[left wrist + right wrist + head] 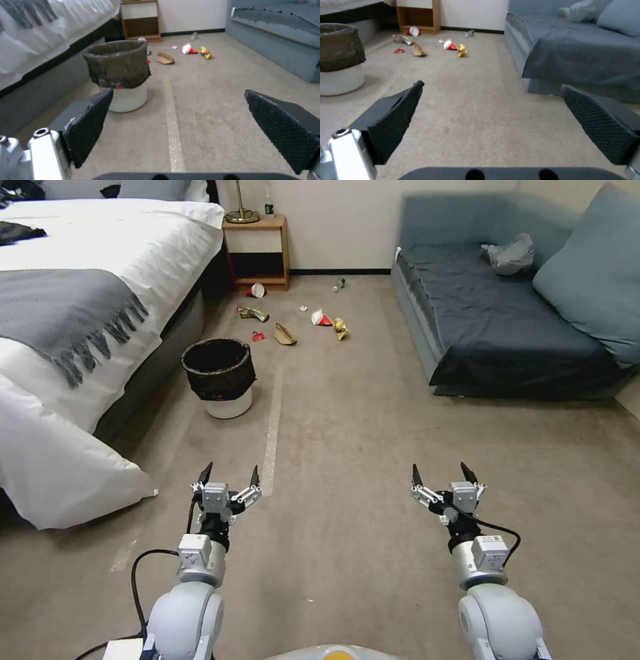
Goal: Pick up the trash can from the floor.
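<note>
Trash can (220,377) stands on the floor (360,433), far left beside the bed (100,313). My left hand (228,475) and right hand (444,475) hover near, fingers spread, well apart from it.

trash can (220,377) upright on floor (347,447) beside bed (80,313), both grippers' fingers spread

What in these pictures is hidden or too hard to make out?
- Inside of the trash can: head view, dark liner hides any contents.
- Trash can's far side: right wrist view, cut by the picture's edge.
- Small litter on the floor: too small to identify.
- Bundle on the sofa: crumpled, unclear what it is.
</note>
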Controlling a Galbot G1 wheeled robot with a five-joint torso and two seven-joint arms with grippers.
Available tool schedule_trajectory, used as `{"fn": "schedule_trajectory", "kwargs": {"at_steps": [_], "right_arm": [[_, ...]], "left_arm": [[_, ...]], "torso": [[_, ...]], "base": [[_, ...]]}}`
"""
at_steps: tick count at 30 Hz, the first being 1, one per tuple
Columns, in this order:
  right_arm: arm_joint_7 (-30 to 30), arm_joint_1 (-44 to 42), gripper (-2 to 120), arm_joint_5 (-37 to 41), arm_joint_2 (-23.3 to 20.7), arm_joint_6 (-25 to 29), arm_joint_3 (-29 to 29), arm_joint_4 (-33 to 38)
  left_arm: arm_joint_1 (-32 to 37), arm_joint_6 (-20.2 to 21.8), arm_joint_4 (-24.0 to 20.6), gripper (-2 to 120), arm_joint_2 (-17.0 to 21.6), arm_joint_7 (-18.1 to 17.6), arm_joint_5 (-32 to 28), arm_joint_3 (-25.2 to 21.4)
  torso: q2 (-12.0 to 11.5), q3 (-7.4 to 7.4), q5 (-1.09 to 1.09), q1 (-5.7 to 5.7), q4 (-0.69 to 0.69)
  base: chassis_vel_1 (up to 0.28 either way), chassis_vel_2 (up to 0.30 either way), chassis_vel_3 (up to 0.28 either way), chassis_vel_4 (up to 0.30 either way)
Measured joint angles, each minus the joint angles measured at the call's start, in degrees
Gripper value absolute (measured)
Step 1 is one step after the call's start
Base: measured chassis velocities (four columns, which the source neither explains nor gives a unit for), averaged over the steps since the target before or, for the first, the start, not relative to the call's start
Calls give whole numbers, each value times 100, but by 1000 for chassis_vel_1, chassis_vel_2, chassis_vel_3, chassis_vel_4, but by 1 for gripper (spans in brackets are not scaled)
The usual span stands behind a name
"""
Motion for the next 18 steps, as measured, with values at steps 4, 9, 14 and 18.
{"fn": "schedule_trajectory", "kwargs": {"at_steps": [4,9,14,18], "right_arm": [[0,0,100,0,0,0,0,0],[0,0,100,0,0,0,0,0],[0,0,100,0,0,0,0,0],[0,0,100,0,0,0,0,0]], "left_arm": [[0,0,0,98,0,0,0,0],[0,0,0,98,0,0,0,0],[0,0,0,98,0,0,0,-1],[0,0,0,98,0,0,0,0]], "torso": [[0,0,0,0,0],[0,0,0,0,0],[0,0,0,0,0],[0,0,0,0,0]], "base": [[0,0,0,0],[0,0,0,0],[0,0,0,0],[0,0,0,0]]}}
